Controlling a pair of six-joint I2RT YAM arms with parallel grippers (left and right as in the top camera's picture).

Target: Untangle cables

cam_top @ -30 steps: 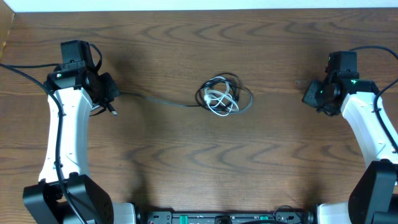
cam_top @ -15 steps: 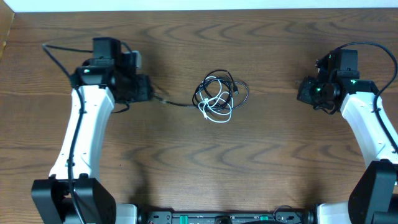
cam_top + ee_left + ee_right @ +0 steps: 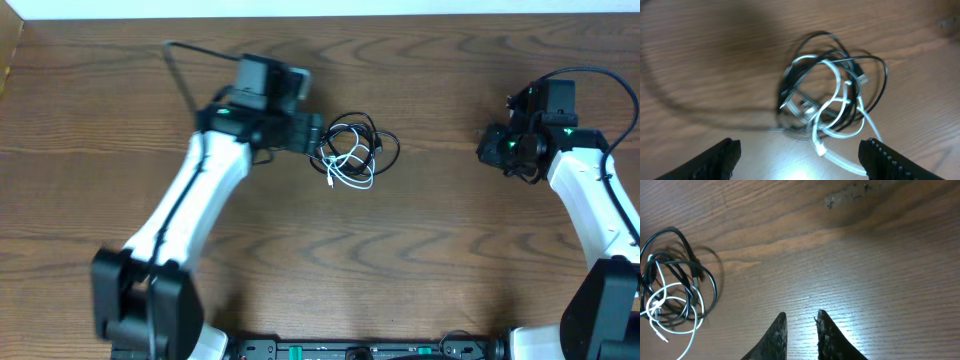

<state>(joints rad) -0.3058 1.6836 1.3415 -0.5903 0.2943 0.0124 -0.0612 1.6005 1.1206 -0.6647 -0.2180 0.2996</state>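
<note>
The cables lie in one tangle at the table's middle: a black cord (image 3: 386, 141) looped through a white cord (image 3: 352, 178). My left gripper (image 3: 318, 136) hovers at the tangle's left edge, open wide. In the left wrist view the left gripper (image 3: 802, 161) frames the pile, with the black loops (image 3: 880, 85) ahead and the white cord's plug end (image 3: 819, 147) lying between its fingers, untouched. My right gripper (image 3: 489, 150) stays far to the right. In the right wrist view the right gripper (image 3: 801, 326) shows a narrow empty gap over bare wood, with the tangle (image 3: 675, 287) well off to its left.
The left arm's thick black wire (image 3: 178, 62) arcs up behind it near the table's back edge (image 3: 400, 14). The right arm's wire (image 3: 590, 76) loops over its wrist. A pale scuff mark (image 3: 850, 195) shows on the wood ahead of the right gripper.
My left arm swung right from the far left to the tangle and its jaws opened wide. The black strand still stretches left from the pile. The right jaws parted slightly.
</note>
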